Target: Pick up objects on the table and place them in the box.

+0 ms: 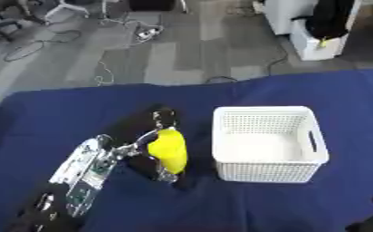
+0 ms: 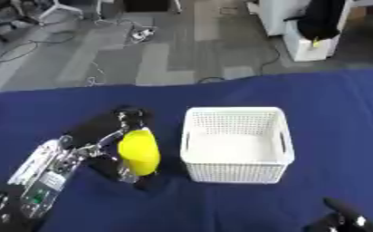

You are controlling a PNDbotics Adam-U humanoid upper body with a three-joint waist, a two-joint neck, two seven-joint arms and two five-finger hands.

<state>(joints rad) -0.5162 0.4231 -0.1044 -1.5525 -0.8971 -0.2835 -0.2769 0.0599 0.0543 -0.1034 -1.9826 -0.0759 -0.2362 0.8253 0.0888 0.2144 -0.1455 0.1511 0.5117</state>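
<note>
A yellow object (image 1: 170, 150), rounded and upright, is held in my left hand (image 1: 151, 149), whose fingers and thumb curl round it just above the blue tablecloth (image 1: 78, 108). It sits a short way left of the white mesh box (image 1: 306, 121), which looks empty. My left arm (image 1: 83, 174) comes in from the lower left. Only the dark fingertips of my right hand (image 2: 340, 217) show at the lower right corner; whether they are open or shut is unclear.
The blue cloth covers the whole table. Beyond its far edge lies grey floor with cables (image 1: 102, 72) and a white unit (image 1: 316, 43) at the upper right. Bare cloth lies right of the box and along the far side.
</note>
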